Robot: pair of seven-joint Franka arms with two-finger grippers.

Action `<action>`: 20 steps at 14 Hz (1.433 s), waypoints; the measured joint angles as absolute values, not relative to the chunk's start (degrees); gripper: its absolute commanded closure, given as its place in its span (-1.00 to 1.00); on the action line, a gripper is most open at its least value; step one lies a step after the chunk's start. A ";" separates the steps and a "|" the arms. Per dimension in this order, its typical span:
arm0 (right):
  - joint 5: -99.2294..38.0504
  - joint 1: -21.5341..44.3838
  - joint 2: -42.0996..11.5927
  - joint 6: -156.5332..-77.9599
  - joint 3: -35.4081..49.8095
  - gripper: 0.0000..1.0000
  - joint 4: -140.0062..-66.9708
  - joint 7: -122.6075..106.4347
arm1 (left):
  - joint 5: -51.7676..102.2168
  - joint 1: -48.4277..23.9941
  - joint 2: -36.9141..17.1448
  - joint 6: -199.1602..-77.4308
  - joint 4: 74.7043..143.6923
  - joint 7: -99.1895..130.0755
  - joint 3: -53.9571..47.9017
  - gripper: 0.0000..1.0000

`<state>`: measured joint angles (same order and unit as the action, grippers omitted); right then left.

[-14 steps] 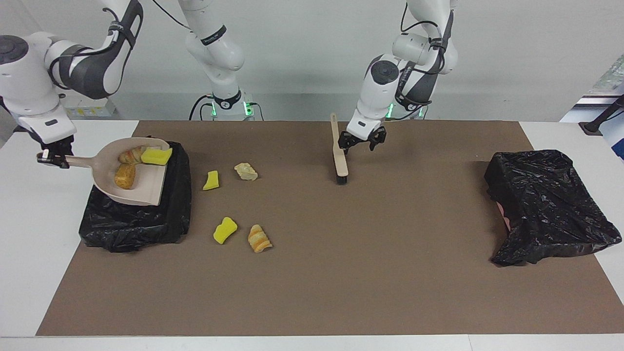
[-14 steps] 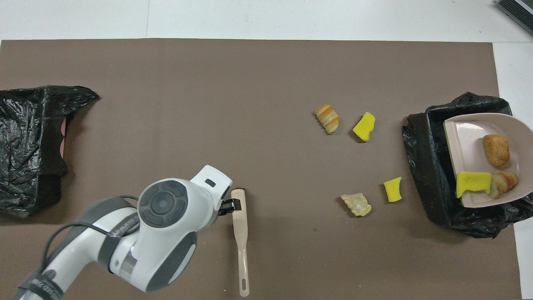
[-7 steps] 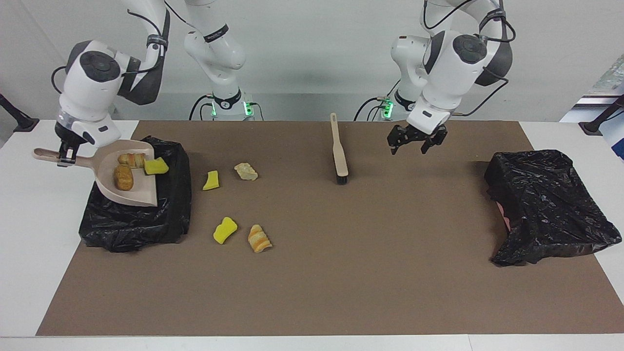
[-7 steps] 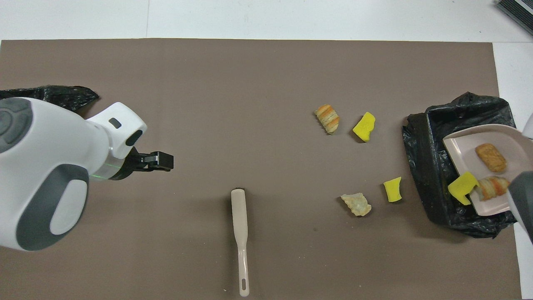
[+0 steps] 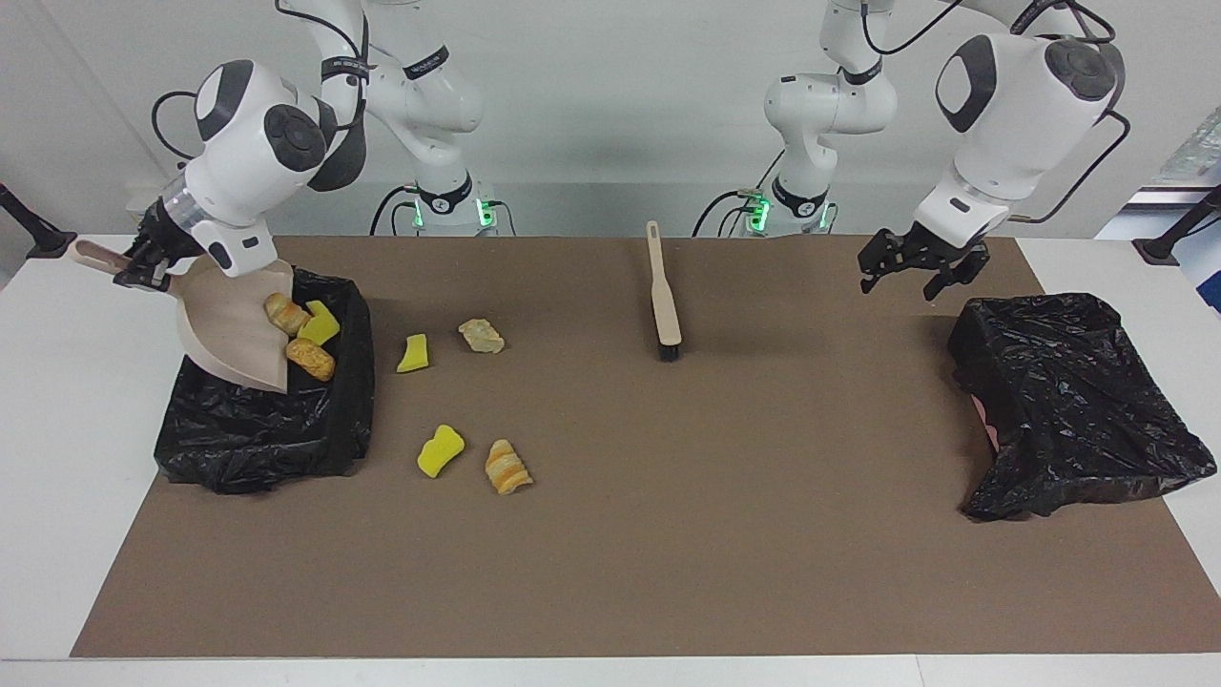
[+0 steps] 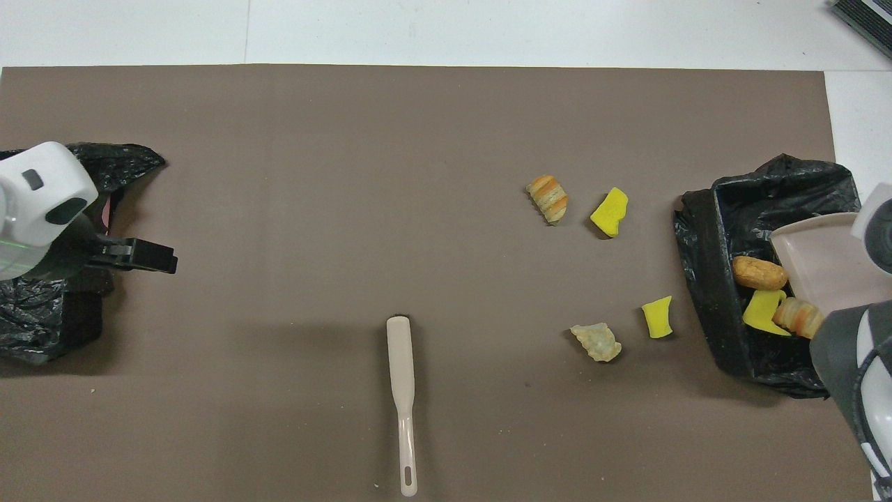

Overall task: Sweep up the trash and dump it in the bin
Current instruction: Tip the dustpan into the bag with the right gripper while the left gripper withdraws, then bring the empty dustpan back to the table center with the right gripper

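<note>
**Dustpan tipped over the bin**

We see the right pincer [image 5: 143,270] clamped on the dustpan [image 5: 229,329] handle, the pan tilted over the bin [image 5: 258,429] at the right arm's end of the table [image 5: 38,496]. Three trash pieces [image 5: 307,342] sit at its lower lip. Four more [image 5: 458,401] lie on the mat [image 5: 668,534] beside the bin. The brush [image 5: 663,305] rests mid-mat, nothing near it. The left pincer [image 5: 920,272], fingers apart, hangs over the mat by the second bag [image 5: 1068,401].
</note>
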<state>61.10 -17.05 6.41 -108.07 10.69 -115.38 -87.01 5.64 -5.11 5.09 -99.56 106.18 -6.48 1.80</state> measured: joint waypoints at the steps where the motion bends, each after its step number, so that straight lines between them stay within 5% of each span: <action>1: 61.19 -17.04 7.34 -107.74 10.69 1.00 -115.37 -87.01 | 5.64 -3.51 5.11 -98.67 105.45 -8.31 1.82 -1.00; 12: 53.66 -15.40 9.83 -105.23 14.20 1.00 -111.05 -79.31 | -0.50 1.43 5.07 -88.26 93.30 -9.99 0.00 -1.00; 20: 35.98 2.62 -5.73 -86.52 15.13 1.00 -91.73 -37.19 | -0.50 1.73 4.95 -88.05 93.26 -9.42 -0.46 -1.00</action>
